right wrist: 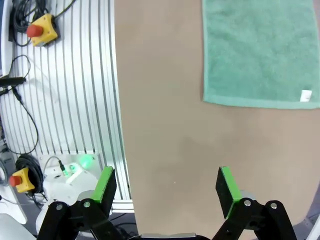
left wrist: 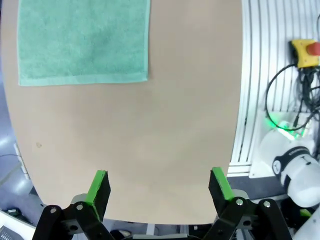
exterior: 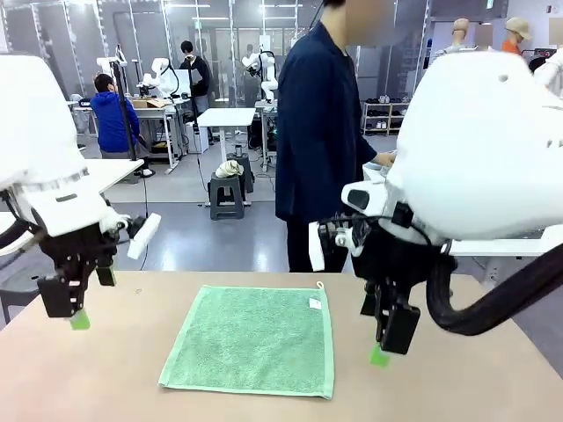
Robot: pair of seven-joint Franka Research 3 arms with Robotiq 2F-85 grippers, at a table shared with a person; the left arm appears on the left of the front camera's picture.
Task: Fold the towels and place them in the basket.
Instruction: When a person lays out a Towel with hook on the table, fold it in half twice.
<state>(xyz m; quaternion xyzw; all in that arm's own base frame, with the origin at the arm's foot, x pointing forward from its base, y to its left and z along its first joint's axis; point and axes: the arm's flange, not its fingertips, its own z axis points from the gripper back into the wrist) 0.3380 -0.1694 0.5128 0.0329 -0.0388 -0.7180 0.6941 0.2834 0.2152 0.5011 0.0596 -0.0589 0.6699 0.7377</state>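
Observation:
One light-green towel (exterior: 253,338) lies flat and unfolded in the middle of the brown table, its white tag at the far right corner. The left wrist view has the towel (left wrist: 82,40) at its top left; the right wrist view has the towel (right wrist: 261,50) at its top right. My left gripper (exterior: 75,308) hangs open above the table to the towel's left, empty. My right gripper (exterior: 384,338) hangs open to the towel's right, also empty. From the wrist views, the left gripper (left wrist: 159,184) and right gripper (right wrist: 164,182) both stand wide apart over bare table. The basket is out of view.
A person in a dark jacket (exterior: 318,132) stands at the table's far side. Beside the table (exterior: 457,387) edge runs a slatted aluminium base (right wrist: 65,90) with cables and a yellow emergency-stop button (right wrist: 41,27); a second button (left wrist: 305,52) sits by the right arm's base.

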